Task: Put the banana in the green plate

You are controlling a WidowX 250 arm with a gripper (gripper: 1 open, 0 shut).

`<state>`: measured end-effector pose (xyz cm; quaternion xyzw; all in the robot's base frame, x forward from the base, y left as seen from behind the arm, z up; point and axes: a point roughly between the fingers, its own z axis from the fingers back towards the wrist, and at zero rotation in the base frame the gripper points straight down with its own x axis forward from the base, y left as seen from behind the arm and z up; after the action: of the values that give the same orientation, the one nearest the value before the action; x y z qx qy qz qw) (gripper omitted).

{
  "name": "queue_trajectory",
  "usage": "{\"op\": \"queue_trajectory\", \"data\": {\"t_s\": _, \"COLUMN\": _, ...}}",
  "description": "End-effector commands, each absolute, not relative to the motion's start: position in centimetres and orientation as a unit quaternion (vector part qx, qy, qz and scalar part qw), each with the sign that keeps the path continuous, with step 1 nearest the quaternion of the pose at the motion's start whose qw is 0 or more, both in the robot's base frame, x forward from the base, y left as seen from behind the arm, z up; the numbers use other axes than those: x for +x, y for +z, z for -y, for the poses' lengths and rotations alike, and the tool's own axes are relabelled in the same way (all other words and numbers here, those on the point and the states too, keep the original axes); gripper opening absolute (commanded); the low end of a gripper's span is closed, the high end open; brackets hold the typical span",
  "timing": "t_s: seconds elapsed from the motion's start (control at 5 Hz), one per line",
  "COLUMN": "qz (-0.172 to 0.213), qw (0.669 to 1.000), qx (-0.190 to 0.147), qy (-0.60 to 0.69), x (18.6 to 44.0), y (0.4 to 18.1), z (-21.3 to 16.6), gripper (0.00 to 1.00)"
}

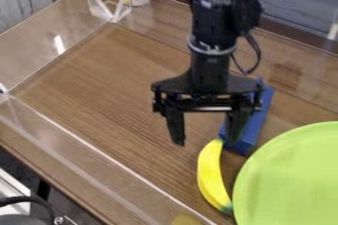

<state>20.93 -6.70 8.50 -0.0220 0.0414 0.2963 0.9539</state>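
Lying on the desk, your banana [211, 175] touches the green plate [294, 180] rim at its 9 o'clock, blue block [250, 118] near the banana's 12 o'clock. Your tool [208, 131] hangs above at 12 o'clock, wide open and empty, fingers down, likely to straddle it.

Robot lab, clear-walled wood bench [93, 91], toy props

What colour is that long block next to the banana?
Blue. The block shows in the only camera view, partly behind the tool, touching the banana.
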Motion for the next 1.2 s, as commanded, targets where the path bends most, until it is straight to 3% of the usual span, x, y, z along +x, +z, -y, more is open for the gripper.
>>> {"op": "queue_trajectory", "data": {"t_s": 0.0, "qz": -0.018, "qw": 0.947, "qx": -0.041, "qy": 0.317, "x": 21.3, "y": 8.2, "z": 7.4, "gripper": 1.00}}
{"op": "queue_trajectory", "data": {"t_s": 0.8, "qz": -0.006, "qw": 0.939, "qx": -0.058, "qy": 0.340, "x": 21.3, "y": 3.6, "z": 7.0, "gripper": 1.00}}
{"op": "queue_trajectory", "data": {"t_s": 1.0, "qz": -0.006, "qw": 0.939, "qx": -0.060, "qy": 0.339, "x": 21.4, "y": 3.3, "z": 6.9, "gripper": 0.00}}
